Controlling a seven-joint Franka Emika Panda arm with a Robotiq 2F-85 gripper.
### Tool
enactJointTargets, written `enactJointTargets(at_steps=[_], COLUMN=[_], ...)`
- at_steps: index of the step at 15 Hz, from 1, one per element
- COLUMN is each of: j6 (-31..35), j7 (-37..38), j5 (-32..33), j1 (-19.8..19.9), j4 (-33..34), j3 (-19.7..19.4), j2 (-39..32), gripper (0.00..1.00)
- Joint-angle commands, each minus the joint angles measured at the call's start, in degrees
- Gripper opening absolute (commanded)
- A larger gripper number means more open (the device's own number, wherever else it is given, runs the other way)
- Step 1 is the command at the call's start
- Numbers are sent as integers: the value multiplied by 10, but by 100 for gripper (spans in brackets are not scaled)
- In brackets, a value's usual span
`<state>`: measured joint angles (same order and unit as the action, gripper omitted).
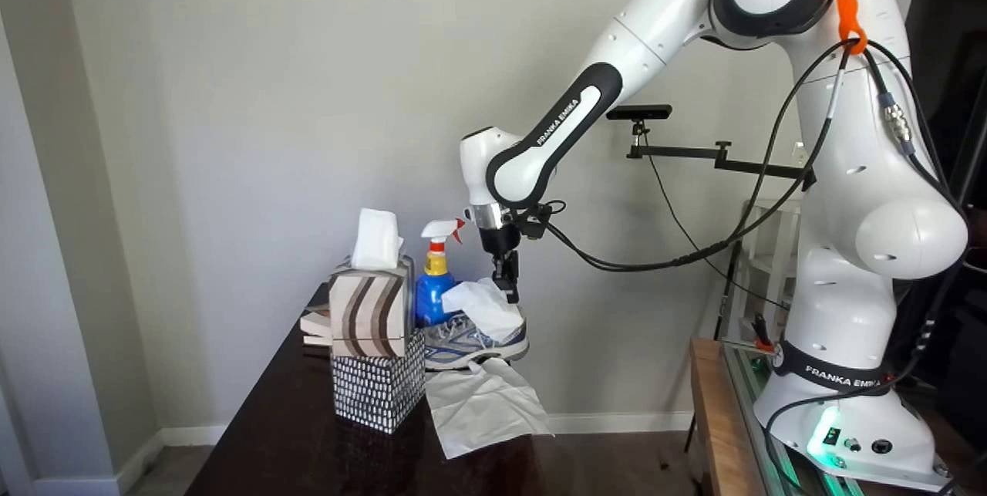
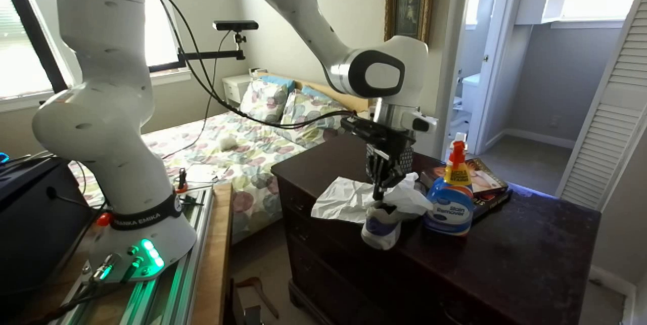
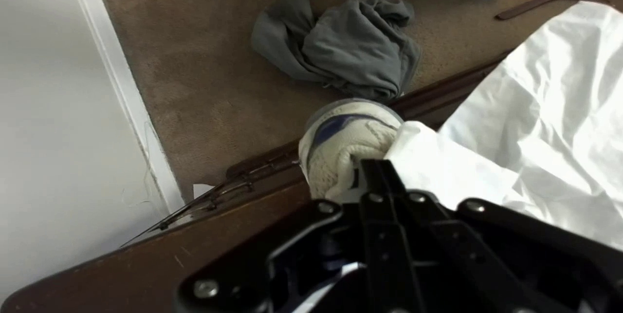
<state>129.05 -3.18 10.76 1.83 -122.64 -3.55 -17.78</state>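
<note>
Wrist view gives you the claw (image 3: 382, 165) with its fingers together at the opening of the shoe (image 3: 336, 150); whether they pinch anything, you cannot tell. Your shoe sits at the edge of the tabletop (image 2: 525, 264), just beside the blue bottle (image 2: 449, 210). Your work looks part done: in an exterior view, white paper (image 1: 480, 306) drapes over the shoe, while the loose paper (image 1: 492, 417) spread beside it seems left to deal with. You can read "Stain Remover" on the bottle and "FRANKA EMIKA" on the arm (image 1: 560, 123) and its base (image 1: 856, 423).

Forearm (image 1: 605, 83) and base (image 1: 864, 413) say "FRANKA EMIKA"; bottle (image 2: 451, 198), "Stain Remover".
</note>
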Motion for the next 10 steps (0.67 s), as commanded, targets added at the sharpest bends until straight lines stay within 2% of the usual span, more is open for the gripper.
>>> enactJointTargets(at_steps=[1, 7, 8, 9, 10], j6=[9, 34, 37, 39, 42], j7=[21, 47, 49, 52, 55], j5=[43, 57, 53, 52, 51], j1=[-6, -7, -6, -6, -7], j4=[-4, -3, -3, -2, -2], j3=[-12, -17, -16, -16, -16], j2=[-15, -23, -22, -21, -20], gripper=[0, 0, 16, 28, 33])
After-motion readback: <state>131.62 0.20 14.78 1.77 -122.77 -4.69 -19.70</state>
